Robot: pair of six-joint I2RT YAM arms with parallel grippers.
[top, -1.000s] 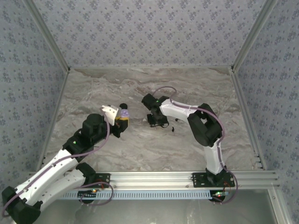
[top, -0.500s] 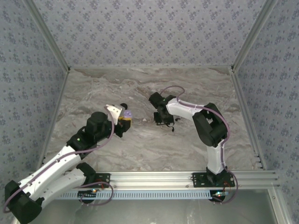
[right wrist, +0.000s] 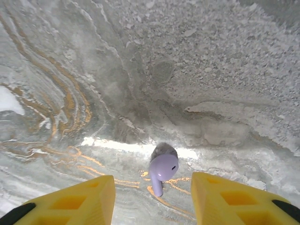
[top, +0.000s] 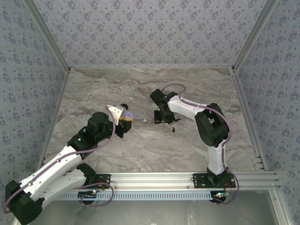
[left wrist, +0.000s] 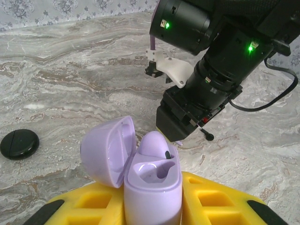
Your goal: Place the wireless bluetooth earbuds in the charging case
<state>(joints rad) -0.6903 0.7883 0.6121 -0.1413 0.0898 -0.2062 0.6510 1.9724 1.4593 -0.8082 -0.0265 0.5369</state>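
The left gripper [left wrist: 152, 206] clamps the open charging case [left wrist: 151, 180]; the right gripper [right wrist: 152, 199], jaws apart, hovers over a lilac earbud [right wrist: 163, 168] and must descend to pinch it

Black round puck [left wrist: 18, 144] on marbled tabletop [left wrist: 70, 70], floral-patterned walls [top: 150, 33] around.

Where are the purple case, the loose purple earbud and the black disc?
lilac charging case [left wrist: 152, 187]: left wrist view, front of its body.
loose lilac earbud [right wrist: 163, 168]: right wrist view, its rounded head.
black disc [left wrist: 18, 144]: left wrist view, its top face.
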